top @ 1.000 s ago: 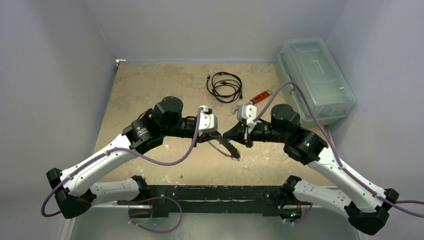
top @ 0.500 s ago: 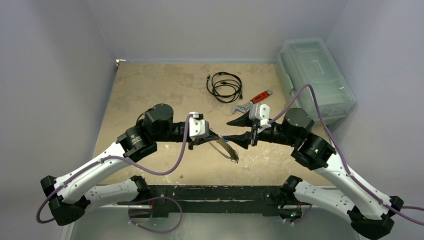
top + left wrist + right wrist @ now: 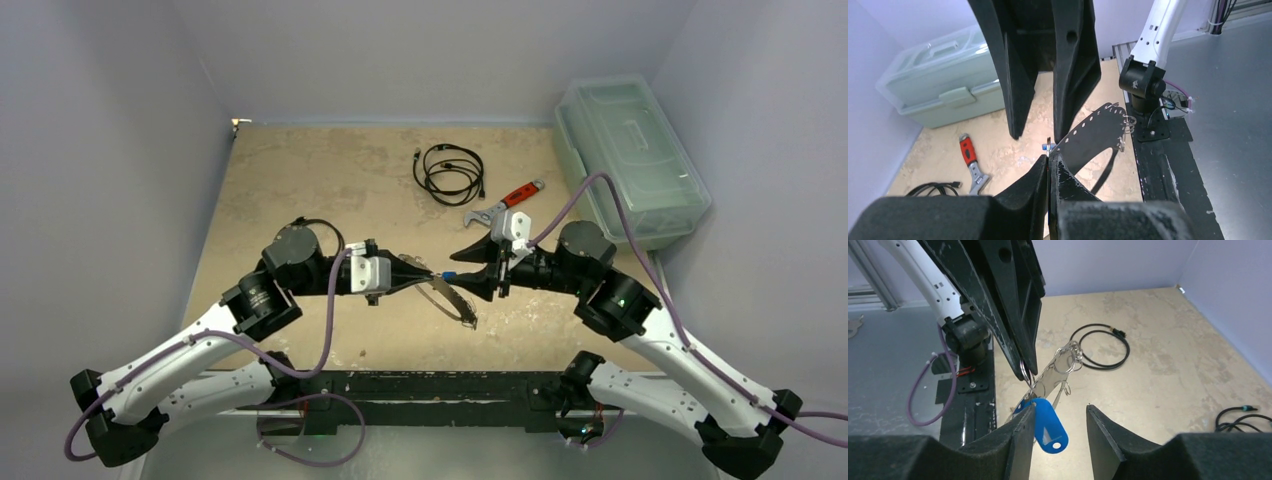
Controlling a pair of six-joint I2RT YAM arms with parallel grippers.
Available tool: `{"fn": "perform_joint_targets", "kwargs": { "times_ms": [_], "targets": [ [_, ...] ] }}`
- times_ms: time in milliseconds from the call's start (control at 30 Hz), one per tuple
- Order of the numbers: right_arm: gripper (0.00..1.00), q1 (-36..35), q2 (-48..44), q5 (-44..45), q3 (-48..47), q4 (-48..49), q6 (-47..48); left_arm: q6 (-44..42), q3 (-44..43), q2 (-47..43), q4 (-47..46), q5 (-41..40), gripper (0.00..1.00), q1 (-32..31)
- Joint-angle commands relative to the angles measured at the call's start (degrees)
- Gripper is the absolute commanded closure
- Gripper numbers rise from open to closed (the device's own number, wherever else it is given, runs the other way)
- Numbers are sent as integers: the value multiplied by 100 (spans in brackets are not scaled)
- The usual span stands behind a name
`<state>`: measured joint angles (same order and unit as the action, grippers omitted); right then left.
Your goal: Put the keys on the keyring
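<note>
Top cam: got left gripper (image 3: pixel 430 274) clenched on a thin bit of the keyring (image 3: pixel 447 298), held clear of the table (image 3: pixel 300 170) at mid-width, toward the near edge. Facing it tip to tip from the right: right gripper (image 3: pixel 462 268), jaws released, blue key (image 3: pixel 451 273) in the gap. Farther back: coiled black cable (image 3: pixel 450 172) and red-handled wrench (image 3: pixel 507 202). Far right: pale green lidded box (image 3: pixel 632 150).

Left wrist cam: own fingers (image 3: pixel 1033 180) pressed together on a thin bit of the keyring (image 3: pixel 1088 135), perforated band curving off right. Pointing in from above: right gripper (image 3: pixel 1038 136), spread, sliver of blue key (image 3: pixel 1044 147) just under its tips.

Right wrist cam: own fingers (image 3: pixel 1018 440) apart, blue key (image 3: pixel 1048 426) hanging between them, close to the left-hand one; can't tell if touching. Above it, the keyring (image 3: pixel 1045 380) running from the left gripper (image 3: pixel 1027 367) tips, with small wire loops (image 3: pixel 1070 357) at its far end.
</note>
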<state>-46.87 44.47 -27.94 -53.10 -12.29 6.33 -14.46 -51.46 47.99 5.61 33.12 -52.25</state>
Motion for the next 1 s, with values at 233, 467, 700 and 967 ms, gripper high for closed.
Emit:
{"fn": "perform_joint_targets", "kwargs": {
  "times_ms": [233,467,700,967],
  "targets": [
    [48,-8,206,-817,-49,139,-49,86,83,-182,-848,208,100,7],
    [48,-11,402,-886,75,336,-86,239,169,-198,-1105,217,100,12],
    [63,-15,346,-801,237,700,-225,319,179,-190,-1143,239,100,8],
    [100,-15,188,-630,209,713,-277,357,220,-224,-1161,130,100,2]
  ]
}}
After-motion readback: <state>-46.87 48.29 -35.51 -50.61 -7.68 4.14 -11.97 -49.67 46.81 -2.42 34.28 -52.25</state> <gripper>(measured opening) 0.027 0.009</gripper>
